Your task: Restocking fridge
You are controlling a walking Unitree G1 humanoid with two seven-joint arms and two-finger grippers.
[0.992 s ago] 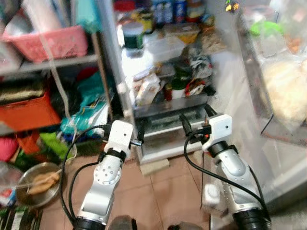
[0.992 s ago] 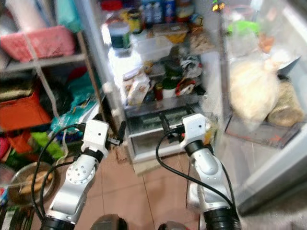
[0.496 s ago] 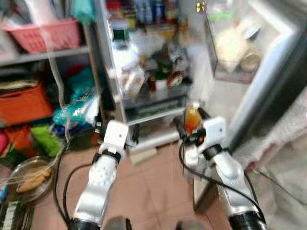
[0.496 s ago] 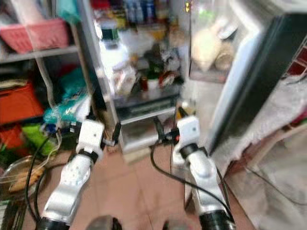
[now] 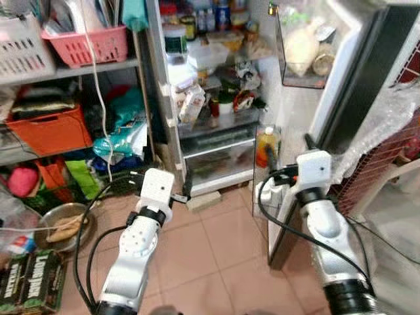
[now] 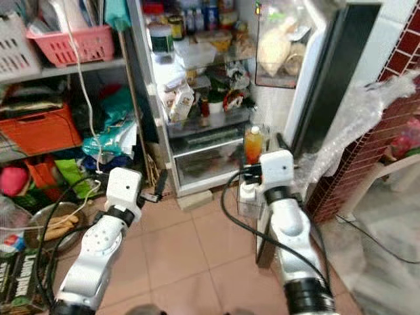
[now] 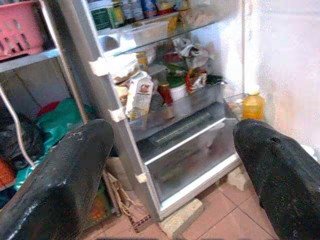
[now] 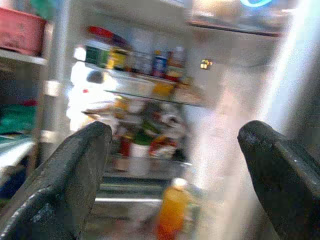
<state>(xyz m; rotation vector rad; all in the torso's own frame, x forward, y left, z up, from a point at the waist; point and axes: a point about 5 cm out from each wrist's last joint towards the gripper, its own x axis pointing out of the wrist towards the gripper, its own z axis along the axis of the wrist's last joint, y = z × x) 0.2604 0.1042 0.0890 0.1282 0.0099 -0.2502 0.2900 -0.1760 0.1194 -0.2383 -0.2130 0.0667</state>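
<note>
This is a lived-in home kitchen or pantry corner. An open fridge (image 5: 216, 98) crammed with jars, bottles and bagged food stands on the far side of a terracotta tile floor (image 5: 210, 256). To its left, a metal shelf rack (image 5: 65, 72) holds pink and orange plastic baskets; bags and a steel bowl (image 5: 56, 226) sit on the floor below.

Bright daylight, blurred right wrist view

the robot has backed away from the fridge (image 5: 216, 98).
</note>
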